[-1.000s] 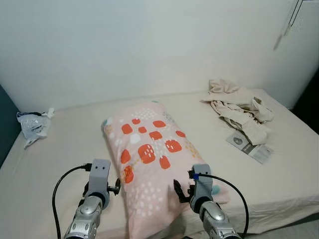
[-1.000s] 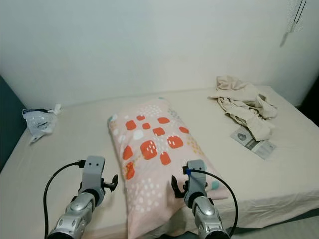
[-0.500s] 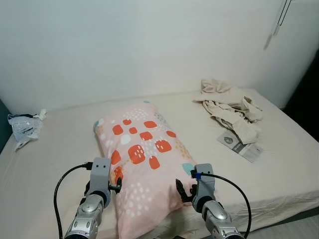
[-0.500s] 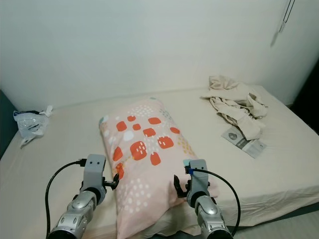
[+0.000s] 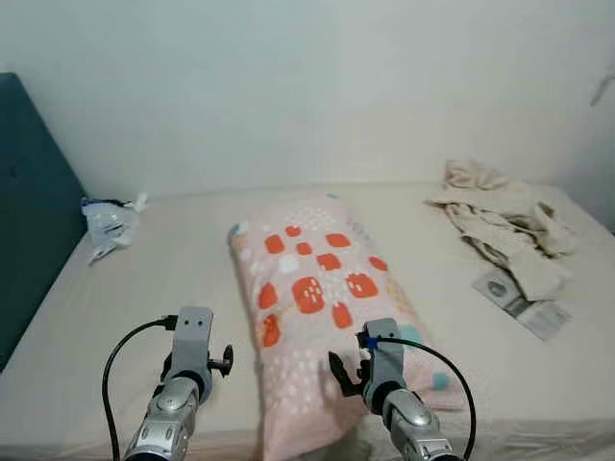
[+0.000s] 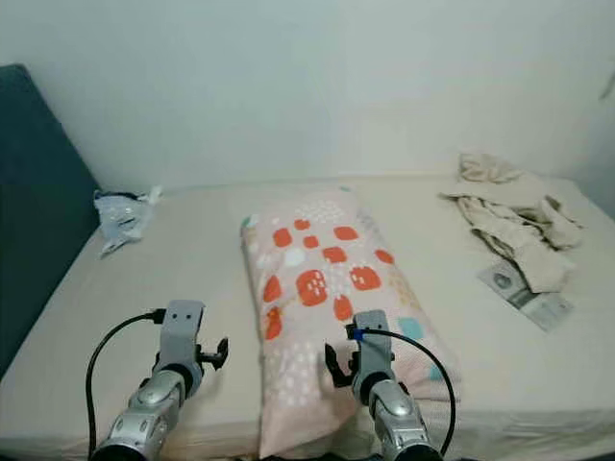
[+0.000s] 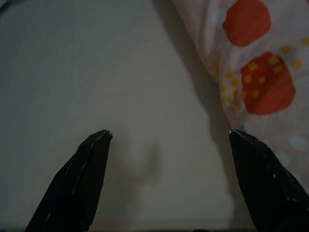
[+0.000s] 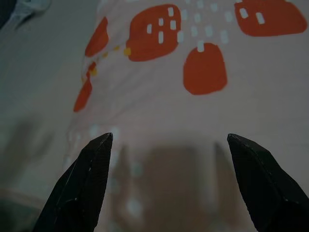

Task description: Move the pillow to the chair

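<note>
The pillow (image 5: pixel 322 307) is pink with red-orange patches and lies lengthwise in the middle of the bed (image 5: pixel 163 279). My left gripper (image 7: pixel 169 135) is open and hovers low over bare sheet, just left of the pillow's (image 7: pixel 251 63) near end. One of its black fingers (image 7: pixel 82 169) points at the sheet. My right gripper (image 8: pixel 169 137) is open too, held just above the pillow's (image 8: pixel 193 72) near end with nothing between its fingers. In the head views both wrists rise from the lower edge, the left gripper (image 5: pixel 200 360) beside the pillow and the right gripper (image 5: pixel 357 373) over it.
A dark teal headboard (image 5: pixel 34 211) stands at the left. A crumpled plastic bag (image 5: pixel 110 221) lies near it. Beige clothes (image 5: pixel 504 216) and a printed leaflet (image 5: pixel 524 305) lie on the right of the bed. A white wall runs behind. The bed's front edge is right below my arms.
The head view has swung left, bringing the headboard into view and pushing the clothes toward the right edge. Both grippers stay open at the pillow's near end.
</note>
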Motion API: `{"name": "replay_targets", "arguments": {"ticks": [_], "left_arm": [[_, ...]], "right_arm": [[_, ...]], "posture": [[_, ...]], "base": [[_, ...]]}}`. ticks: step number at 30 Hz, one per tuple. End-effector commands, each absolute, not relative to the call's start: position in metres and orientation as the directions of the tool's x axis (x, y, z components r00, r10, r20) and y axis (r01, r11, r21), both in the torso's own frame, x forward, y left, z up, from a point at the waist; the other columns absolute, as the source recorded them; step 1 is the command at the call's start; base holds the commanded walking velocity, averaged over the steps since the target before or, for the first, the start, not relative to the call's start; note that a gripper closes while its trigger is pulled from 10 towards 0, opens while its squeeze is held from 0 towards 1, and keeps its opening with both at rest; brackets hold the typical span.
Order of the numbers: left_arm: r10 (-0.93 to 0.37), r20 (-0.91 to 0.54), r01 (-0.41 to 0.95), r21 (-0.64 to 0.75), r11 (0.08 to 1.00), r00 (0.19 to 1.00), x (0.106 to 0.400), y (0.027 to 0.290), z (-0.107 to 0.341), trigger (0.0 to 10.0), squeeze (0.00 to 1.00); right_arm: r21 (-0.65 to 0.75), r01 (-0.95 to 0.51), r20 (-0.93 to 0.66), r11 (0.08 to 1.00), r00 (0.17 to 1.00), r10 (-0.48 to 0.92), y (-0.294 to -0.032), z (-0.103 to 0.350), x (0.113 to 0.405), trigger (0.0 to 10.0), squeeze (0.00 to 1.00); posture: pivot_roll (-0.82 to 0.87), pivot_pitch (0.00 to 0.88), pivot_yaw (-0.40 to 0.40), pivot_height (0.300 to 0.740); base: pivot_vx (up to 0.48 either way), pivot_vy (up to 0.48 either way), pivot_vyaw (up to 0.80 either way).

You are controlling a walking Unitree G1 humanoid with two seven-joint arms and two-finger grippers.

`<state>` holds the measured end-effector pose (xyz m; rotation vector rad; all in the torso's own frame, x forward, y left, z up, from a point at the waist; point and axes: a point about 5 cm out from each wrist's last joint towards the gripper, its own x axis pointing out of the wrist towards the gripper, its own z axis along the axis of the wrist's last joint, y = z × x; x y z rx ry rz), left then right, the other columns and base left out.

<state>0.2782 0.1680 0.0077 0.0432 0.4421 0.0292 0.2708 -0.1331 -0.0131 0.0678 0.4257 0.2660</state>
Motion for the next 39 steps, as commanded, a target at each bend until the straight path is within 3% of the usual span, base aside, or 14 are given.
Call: {"name": "replay_targets", "arguments": {"ticks": [1, 11, 32, 39], "left_arm": [[0.045, -0.449, -0.026, 0.048, 0.999, 0.892, 0.2761, 0.1710, 0.0041, 10.0, 0.00], [0.055, -0.457, -0.027, 0.067, 0.997, 0.888, 0.2763, 0.1715, 0.0034, 10.0, 0.00], [0.037, -0.463, -0.015, 0.051, 0.999, 0.886, 0.2766, 0.1693, 0.0034, 10.0, 0.00], [0.031, -0.458, -0.012, 0.045, 0.999, 0.888, 0.2768, 0.1691, 0.0041, 10.0, 0.00]], "right_arm": [[0.133, -0.236, -0.405, 0.963, 0.874, 0.270, -0.1323, -0.0144, 0.2697, 10.0, 0.00], [0.135, -0.238, -0.406, 0.962, 0.872, 0.273, -0.1314, -0.0142, 0.2703, 10.0, 0.00], [0.149, -0.230, -0.413, 0.962, 0.869, 0.272, -0.1324, -0.0166, 0.2671, 10.0, 0.00], [0.152, -0.227, -0.412, 0.962, 0.870, 0.270, -0.1325, -0.0171, 0.2662, 10.0, 0.00]], "posture": [[-0.01, 0.038, 0.021, 0.740], [-0.01, 0.036, 0.018, 0.740], [-0.01, 0.044, 0.027, 0.740], [-0.02, 0.045, 0.031, 0.740]], "base": [[0.000, 0.000, 0.00], [0.000, -0.273, 0.00], [0.000, 0.000, 0.00], [0.000, 0.454, 0.00]]}}
